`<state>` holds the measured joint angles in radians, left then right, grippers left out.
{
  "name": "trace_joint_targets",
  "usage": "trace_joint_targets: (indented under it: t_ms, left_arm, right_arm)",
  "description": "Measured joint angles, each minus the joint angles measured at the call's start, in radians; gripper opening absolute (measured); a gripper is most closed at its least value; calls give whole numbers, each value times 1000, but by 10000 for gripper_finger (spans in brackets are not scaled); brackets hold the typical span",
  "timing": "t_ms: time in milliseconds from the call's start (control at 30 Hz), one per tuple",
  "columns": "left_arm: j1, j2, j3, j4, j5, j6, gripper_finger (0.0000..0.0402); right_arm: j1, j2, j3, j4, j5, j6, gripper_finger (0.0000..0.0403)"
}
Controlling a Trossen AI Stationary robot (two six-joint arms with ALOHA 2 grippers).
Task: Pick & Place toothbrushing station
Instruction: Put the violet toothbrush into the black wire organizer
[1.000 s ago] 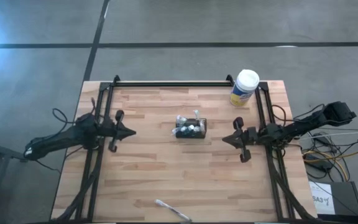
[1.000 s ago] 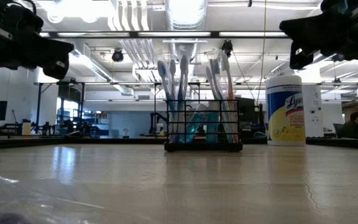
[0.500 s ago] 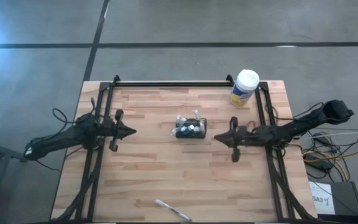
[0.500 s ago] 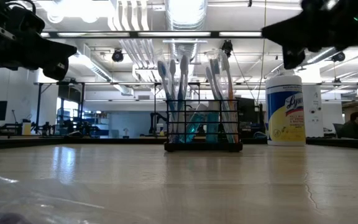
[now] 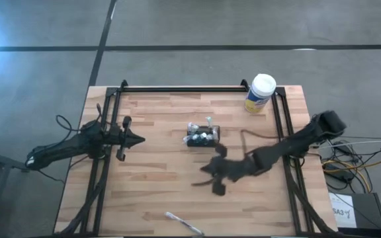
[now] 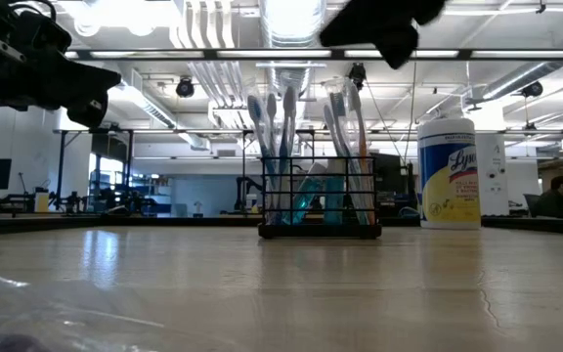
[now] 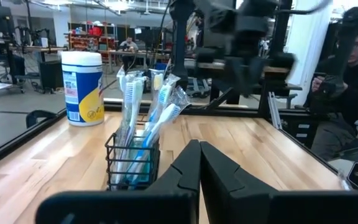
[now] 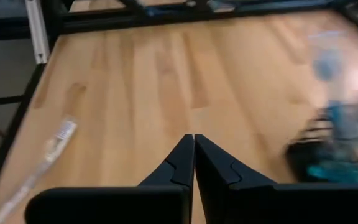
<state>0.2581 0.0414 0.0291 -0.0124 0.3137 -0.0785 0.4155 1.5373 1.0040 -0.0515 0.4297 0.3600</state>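
I see the left gripper (image 5: 137,139) hanging at nine o'clock on the table (image 5: 157,192), fingers pressed together on nothing. At the centre stands the caddy (image 5: 202,137), a black mesh box packed with upright toothbrushes (image 6: 286,132), some in clear wrappers; it sits apart from both grippers. Just past it, toward five o'clock, the right gripper (image 5: 204,170) hangs above the wood, its fingers (image 8: 182,163) also closed and empty. At one o'clock near the corner is a canister (image 5: 260,93), lid on, contents hidden. One wrapped toothbrush (image 5: 182,223) lies loose at six o'clock by the edge. Beyond the table the room is a workshop with ceiling ducts; a person (image 7: 356,93) sits past the far side. The right arm is blurred, so I cannot make out its detail.
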Motion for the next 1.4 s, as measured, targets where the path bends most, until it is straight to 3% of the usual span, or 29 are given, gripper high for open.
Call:
trace_joint_targets:
  t_ms: [333,600,833,1033,1400]
  left_arm:
    - [0,0,-2,17,-1,-51,14]
    - [0,0,-2,18,-1,-62,9]
    - [0,0,-2,18,-1,-99,13]
    - [0,1,-2,19,-1,-104,10]
    - [0,2,-3,24,-1,-91,11]
  right_arm:
    - [99,410,561,-402,-6,272,11]
    - [131,695,974,-535,-46,353,12]
    - [128,944,1341,-862,-170,458,62]
    - [117,981,1269,-733,-330,551,123]
    - [116,986,1215,-698,-322,556,186]
